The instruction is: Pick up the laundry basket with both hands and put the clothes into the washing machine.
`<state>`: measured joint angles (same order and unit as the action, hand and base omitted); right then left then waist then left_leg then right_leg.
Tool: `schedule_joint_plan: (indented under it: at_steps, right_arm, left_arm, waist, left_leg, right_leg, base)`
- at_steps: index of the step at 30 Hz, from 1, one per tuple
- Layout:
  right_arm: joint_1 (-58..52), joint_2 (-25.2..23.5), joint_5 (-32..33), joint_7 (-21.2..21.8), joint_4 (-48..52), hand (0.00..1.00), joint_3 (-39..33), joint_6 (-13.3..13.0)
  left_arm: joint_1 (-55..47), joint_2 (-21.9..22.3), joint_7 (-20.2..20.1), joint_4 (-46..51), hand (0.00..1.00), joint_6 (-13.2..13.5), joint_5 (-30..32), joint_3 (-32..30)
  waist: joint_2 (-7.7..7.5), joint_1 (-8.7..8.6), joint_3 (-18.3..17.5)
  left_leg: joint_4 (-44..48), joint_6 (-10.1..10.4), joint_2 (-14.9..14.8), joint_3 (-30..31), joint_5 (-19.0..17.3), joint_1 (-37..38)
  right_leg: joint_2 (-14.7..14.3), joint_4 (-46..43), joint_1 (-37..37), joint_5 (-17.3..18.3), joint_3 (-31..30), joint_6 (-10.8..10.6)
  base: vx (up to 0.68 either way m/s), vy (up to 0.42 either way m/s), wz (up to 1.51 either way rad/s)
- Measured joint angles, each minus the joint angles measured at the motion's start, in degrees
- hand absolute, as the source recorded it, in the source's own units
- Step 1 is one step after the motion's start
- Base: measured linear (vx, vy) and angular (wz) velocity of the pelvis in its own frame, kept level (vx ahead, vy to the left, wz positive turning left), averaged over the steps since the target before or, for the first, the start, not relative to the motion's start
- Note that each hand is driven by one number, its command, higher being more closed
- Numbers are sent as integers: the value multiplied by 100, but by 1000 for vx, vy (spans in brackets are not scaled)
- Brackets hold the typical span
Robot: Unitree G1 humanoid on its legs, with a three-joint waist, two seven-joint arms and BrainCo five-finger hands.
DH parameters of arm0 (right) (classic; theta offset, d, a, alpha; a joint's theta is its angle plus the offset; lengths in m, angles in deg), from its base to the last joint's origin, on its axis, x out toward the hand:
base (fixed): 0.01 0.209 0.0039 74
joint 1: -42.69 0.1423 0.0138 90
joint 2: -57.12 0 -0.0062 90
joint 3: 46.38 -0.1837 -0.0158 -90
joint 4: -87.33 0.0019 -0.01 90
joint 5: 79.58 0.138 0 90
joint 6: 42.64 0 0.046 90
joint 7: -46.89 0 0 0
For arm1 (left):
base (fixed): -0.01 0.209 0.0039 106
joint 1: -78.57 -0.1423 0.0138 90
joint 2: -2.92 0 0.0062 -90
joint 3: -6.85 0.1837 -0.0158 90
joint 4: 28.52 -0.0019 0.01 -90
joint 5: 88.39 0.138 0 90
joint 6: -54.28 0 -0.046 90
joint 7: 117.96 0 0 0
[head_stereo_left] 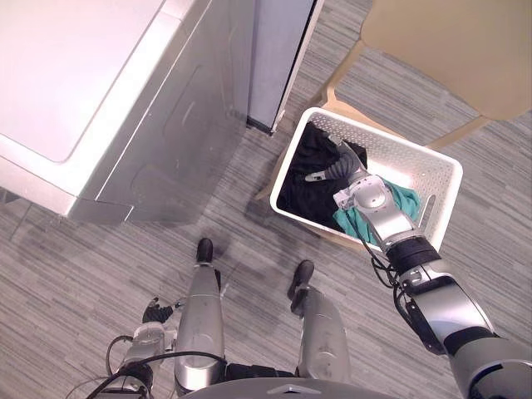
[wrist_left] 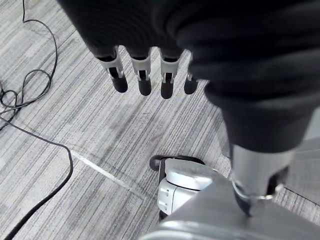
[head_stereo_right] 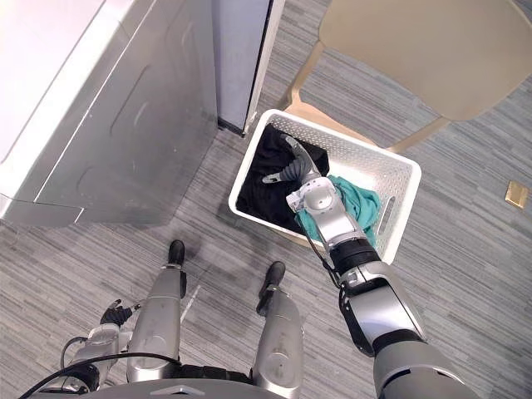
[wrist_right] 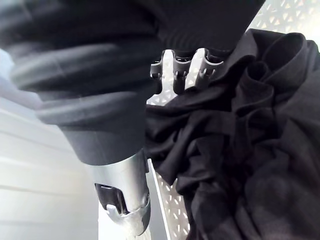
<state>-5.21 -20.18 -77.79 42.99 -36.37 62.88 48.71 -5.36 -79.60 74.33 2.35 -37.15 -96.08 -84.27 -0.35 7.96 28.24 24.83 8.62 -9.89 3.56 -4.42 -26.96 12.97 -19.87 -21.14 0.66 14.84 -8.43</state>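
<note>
The white perforated laundry basket (head_stereo_left: 445,170) rests on the seat of a chair, holding black clothes (head_stereo_left: 301,189) and a teal cloth (head_stereo_left: 404,198). My right hand (head_stereo_left: 351,173) is inside the basket, low over the black clothes (wrist_right: 250,150). Its fingers (wrist_right: 173,75) are straight and reach into the folds, with the thumb (wrist_right: 122,192) held apart, gripping nothing. My left hand (head_stereo_left: 155,312) hangs at my lower left, its fingers (wrist_left: 144,75) relaxed above the carpet. The washing machine (head_stereo_left: 83,83) stands at the upper left, its white lid down.
The tan chair (head_stereo_left: 449,41) stands under the basket, its backrest behind the rim. A grey panel (head_stereo_left: 278,50) stands between the machine and the basket. A small tan object (head_stereo_right: 516,194) lies on the striped carpet (head_stereo_left: 249,241) to the right.
</note>
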Motion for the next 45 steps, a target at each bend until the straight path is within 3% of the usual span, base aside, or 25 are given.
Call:
schedule_joint_plan:
  at_steps: [10, 13, 27, 28, 45]
  right_arm:
    - [779, 238, 15, -117, -1058, 0, -35, 153]
    - [852, 335, 26, -254, -1244, 0, -47, 171]
    - [1052, 309, 295, -424, -970, 0, -391, 269]
    - [1053, 308, 296, -429, -968, 100, -394, 269]
    - [1077, -171, 335, -479, -751, 100, -489, 271]
  left_arm:
    - [17, -12, 14, -6, 0, 0, -150, -48]
    - [64, 22, 21, -5, 0, 2, -301, -109]
    - [167, 322, 241, 487, 0, 2, -622, -789]
    - [166, 329, 241, 509, 0, 2, -639, -790]
    - [194, 423, 377, 1024, 0, 63, -917, -1010]
  waist:
    - [-55, 3, 30]
    - [-62, 74, 35]
    - [-74, 245, 42]
    - [-74, 262, 42]
    - [-93, 220, 37]
  left_leg:
    - [144, -6, -10, 113, 48, -606]
    - [237, -14, -11, 163, 43, -819]
    - [617, -64, -5, 386, 8, -1872]
    - [620, -63, -2, 402, 8, -1884]
    - [590, -64, 7, 425, 110, -1992]
  right_leg:
    - [-58, 124, -428, -159, 81, 15]
    - [-63, 123, -558, -183, 127, 19]
    - [-53, -82, -1338, -210, 312, 28]
    - [-51, -91, -1338, -203, 326, 33]
    - [-31, -188, -1455, -195, 340, 52]
  base:
    - [-4, 0, 1]
    - [-7, 1, 3]
    - [-13, 4, 3]
    - [10, 6, 10]
    - [1, 1, 1]
